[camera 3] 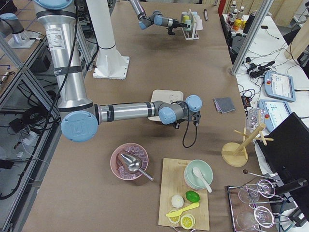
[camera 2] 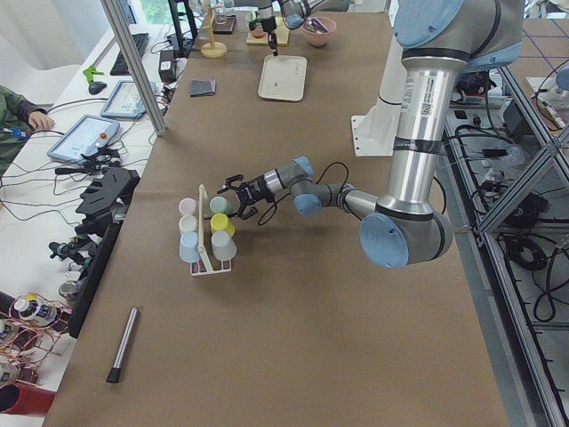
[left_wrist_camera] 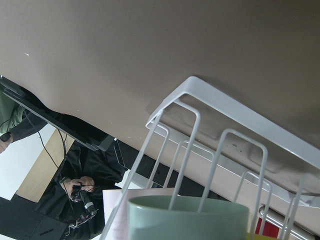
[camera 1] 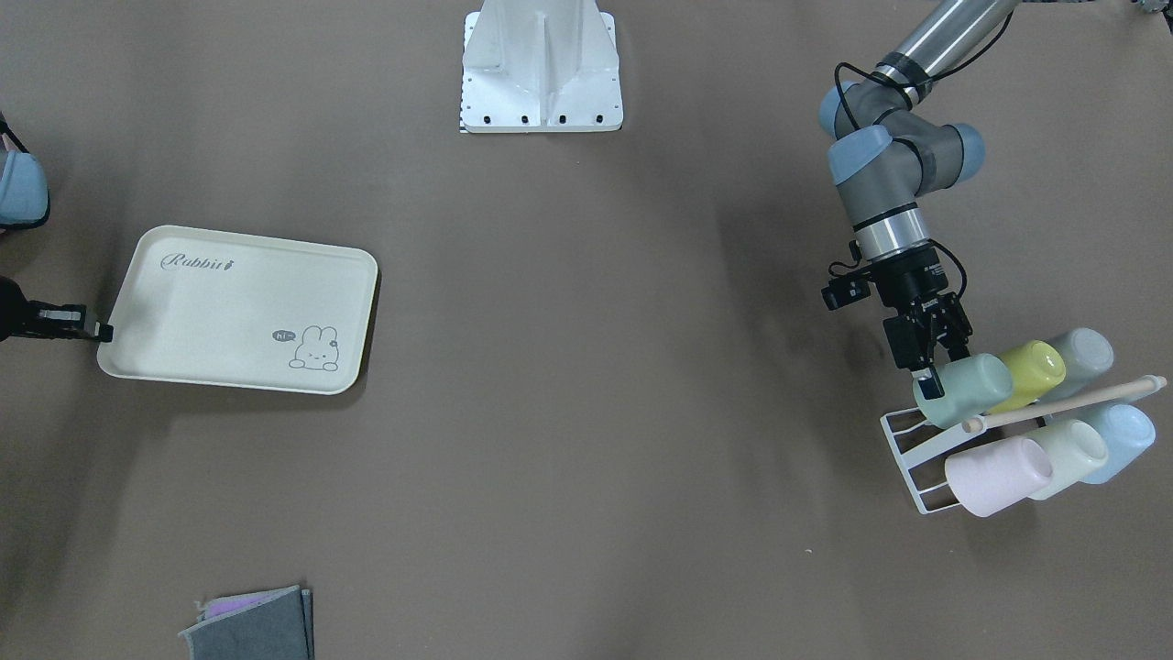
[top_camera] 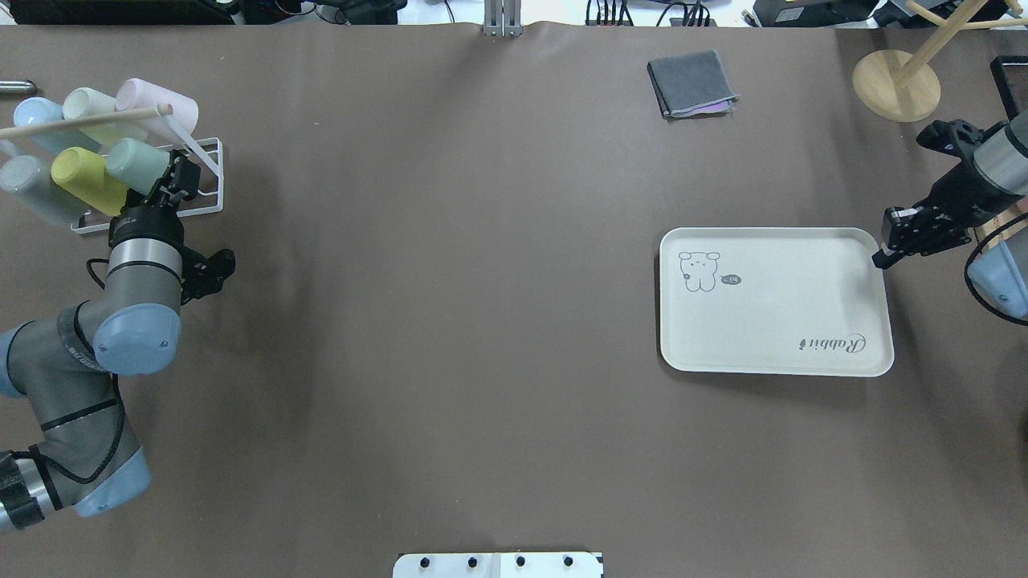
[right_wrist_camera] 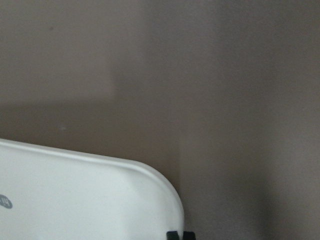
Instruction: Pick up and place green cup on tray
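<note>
The green cup [camera 1: 967,390] sits upside down on a white wire rack [camera 1: 907,449] at the table's end, and also shows in the overhead view [top_camera: 135,163]. My left gripper [camera 1: 933,371] is open at the cup, with its fingers either side of it. The left wrist view shows only the cup's rim [left_wrist_camera: 187,216] under the rack wires. The cream Rabbit tray [camera 1: 211,312] is held up over the far side of the table. My right gripper [top_camera: 881,258] is shut on the rim at the tray's corner [right_wrist_camera: 170,200].
The rack also holds yellow-green [camera 1: 1034,371], grey [camera 1: 1083,353], pink [camera 1: 999,477], pale whitish-green [camera 1: 1068,456] and blue [camera 1: 1120,440] cups under a wooden rod [camera 1: 1063,401]. A folded grey cloth [top_camera: 692,83] and a wooden stand [top_camera: 895,84] sit at the far edge.
</note>
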Controlling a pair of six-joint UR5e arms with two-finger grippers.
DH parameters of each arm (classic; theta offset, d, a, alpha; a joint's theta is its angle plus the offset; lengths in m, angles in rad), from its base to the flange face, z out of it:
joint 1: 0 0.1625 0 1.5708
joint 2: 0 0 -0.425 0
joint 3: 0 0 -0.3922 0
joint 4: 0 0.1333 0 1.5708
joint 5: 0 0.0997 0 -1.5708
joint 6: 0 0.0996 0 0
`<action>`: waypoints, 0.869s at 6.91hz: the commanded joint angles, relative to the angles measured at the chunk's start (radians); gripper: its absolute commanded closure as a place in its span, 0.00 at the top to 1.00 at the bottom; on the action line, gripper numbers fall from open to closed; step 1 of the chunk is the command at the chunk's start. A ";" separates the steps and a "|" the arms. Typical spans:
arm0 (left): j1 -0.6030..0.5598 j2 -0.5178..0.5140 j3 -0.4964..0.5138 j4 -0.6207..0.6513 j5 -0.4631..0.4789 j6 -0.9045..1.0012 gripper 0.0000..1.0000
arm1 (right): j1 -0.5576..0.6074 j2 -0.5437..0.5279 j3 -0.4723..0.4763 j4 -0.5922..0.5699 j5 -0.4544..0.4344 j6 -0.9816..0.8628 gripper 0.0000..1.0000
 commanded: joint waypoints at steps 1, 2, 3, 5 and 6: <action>-0.015 -0.002 0.011 -0.012 0.000 0.002 0.99 | 0.004 0.078 -0.007 -0.003 0.019 0.084 0.00; -0.024 -0.002 0.031 -0.033 0.000 0.002 0.99 | 0.001 0.113 -0.008 -0.004 0.019 0.112 0.00; -0.035 -0.002 0.062 -0.067 0.000 0.002 0.99 | -0.011 0.156 -0.010 -0.003 0.019 0.171 0.00; -0.036 -0.035 0.105 -0.069 0.000 0.002 0.99 | -0.046 0.256 -0.052 0.000 0.021 0.230 0.00; -0.036 -0.052 0.120 -0.069 0.000 0.002 0.99 | -0.069 0.291 -0.060 0.002 0.036 0.232 0.00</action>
